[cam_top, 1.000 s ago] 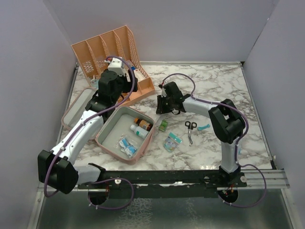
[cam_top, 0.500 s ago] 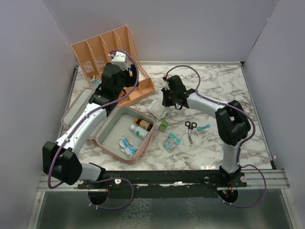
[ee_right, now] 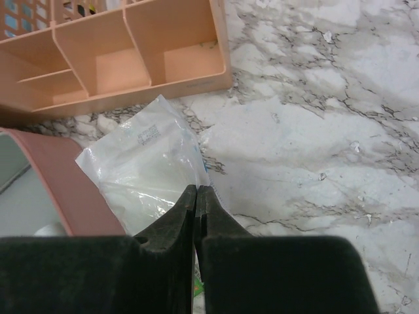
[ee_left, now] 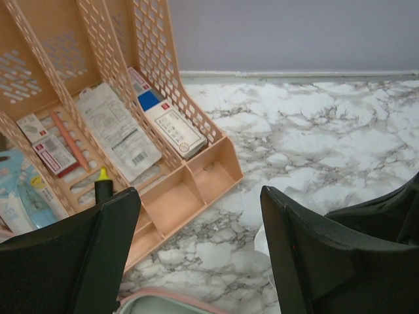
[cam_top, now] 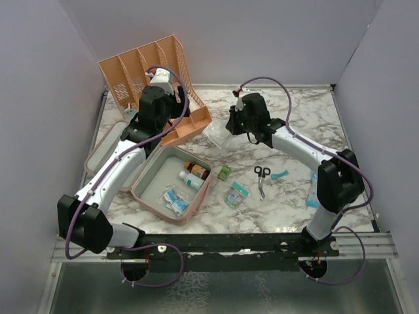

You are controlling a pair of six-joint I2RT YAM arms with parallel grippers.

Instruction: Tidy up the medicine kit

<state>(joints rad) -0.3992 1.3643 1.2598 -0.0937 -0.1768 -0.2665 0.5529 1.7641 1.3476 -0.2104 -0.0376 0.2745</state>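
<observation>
The pink medicine kit (cam_top: 152,171) lies open at the front left, its lid (cam_top: 105,145) flat to the left. It holds a brown bottle (cam_top: 196,169), a white bottle (cam_top: 191,180) and blue packets (cam_top: 173,198). My right gripper (cam_top: 236,126) is shut on the edge of a clear plastic bag (cam_top: 216,136). The wrist view shows the closed jaws (ee_right: 196,190) pinching the bag (ee_right: 141,163) beside the kit's pink rim (ee_right: 59,190). My left gripper (ee_left: 200,248) is open and empty high over the right part of the organizer.
A peach slotted desk organizer (cam_top: 154,82) with boxes and packets stands at the back left. Black-handled scissors (cam_top: 261,175), a small green packet (cam_top: 224,173), a blue-green packet (cam_top: 237,194) and a teal item (cam_top: 280,174) lie on the marble right of the kit.
My right gripper has moved back and to the right, taking the clear bag with it away from the kit's corner. My left gripper has shifted slightly toward the organizer.
</observation>
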